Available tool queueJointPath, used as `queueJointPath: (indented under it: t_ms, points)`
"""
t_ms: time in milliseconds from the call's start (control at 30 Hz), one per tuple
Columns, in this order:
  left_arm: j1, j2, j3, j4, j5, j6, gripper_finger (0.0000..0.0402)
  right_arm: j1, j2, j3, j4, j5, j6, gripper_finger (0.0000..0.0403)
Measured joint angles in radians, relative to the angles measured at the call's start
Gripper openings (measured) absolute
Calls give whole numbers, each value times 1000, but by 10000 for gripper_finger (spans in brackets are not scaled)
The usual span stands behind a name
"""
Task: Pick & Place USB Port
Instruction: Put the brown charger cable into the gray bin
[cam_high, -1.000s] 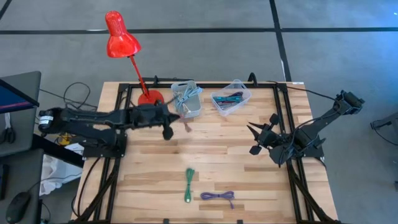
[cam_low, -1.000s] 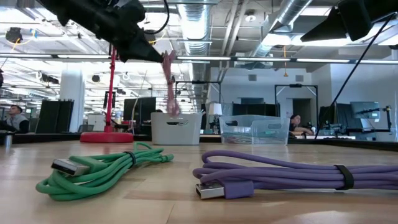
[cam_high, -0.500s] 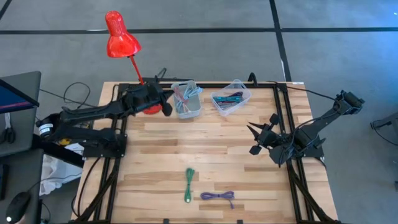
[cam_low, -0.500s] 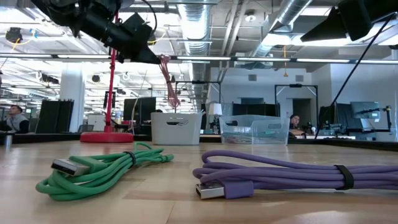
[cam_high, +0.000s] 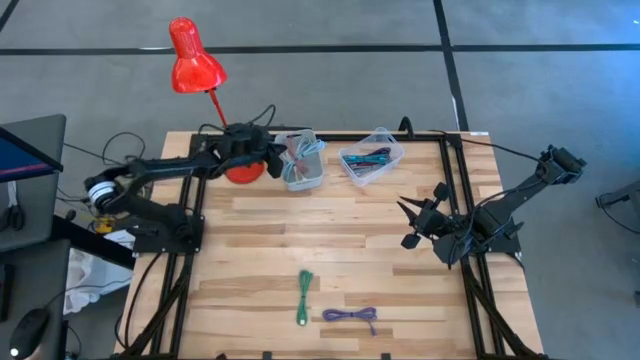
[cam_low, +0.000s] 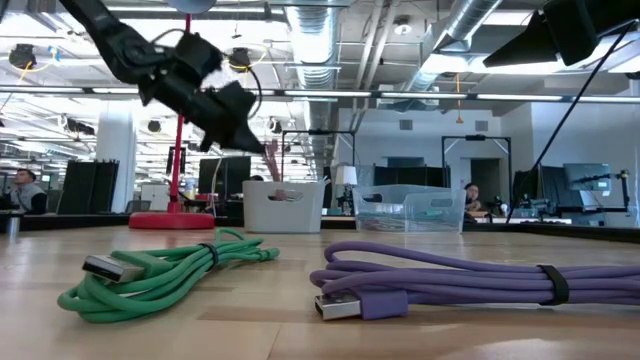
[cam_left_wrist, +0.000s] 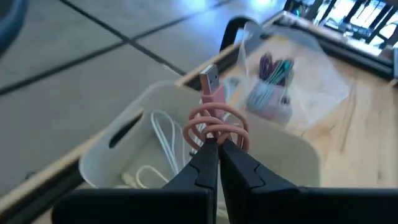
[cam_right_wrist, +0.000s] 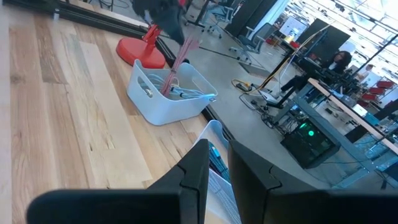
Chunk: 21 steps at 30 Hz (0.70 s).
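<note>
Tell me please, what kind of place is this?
Probably a robotics lab in an open-plan office: a wooden table with a red lamp, an exposed-duct ceiling, and a person at monitors behind.

white bin (cam_left_wrist: 118, 155) floor hidden, contents blurred

I have swung my left gripper (cam_high: 281, 158) from mid-table toward the frame's top, carrying the pink cable (cam_left_wrist: 214, 121) to hang over the white bin (cam_high: 303, 170) now.
</note>
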Motion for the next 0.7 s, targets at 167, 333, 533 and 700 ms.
queueJointPath:
  t_ms: [167, 333, 533, 700]
  points:
    - [14, 88, 0, 57, 30, -10, 6, 0, 0, 0, 0, 0, 0, 53]
    - [24, 117, 0, 85, 39, -46, 10, 0, 0, 0, 0, 0, 0, 53]
    - [22, 112, 0, 104, -3, -49, 31, 0, 0, 0, 0, 0, 0, 53]
    - [23, 111, 0, 131, -21, -48, 45, 0, 0, 0, 0, 0, 0, 53]
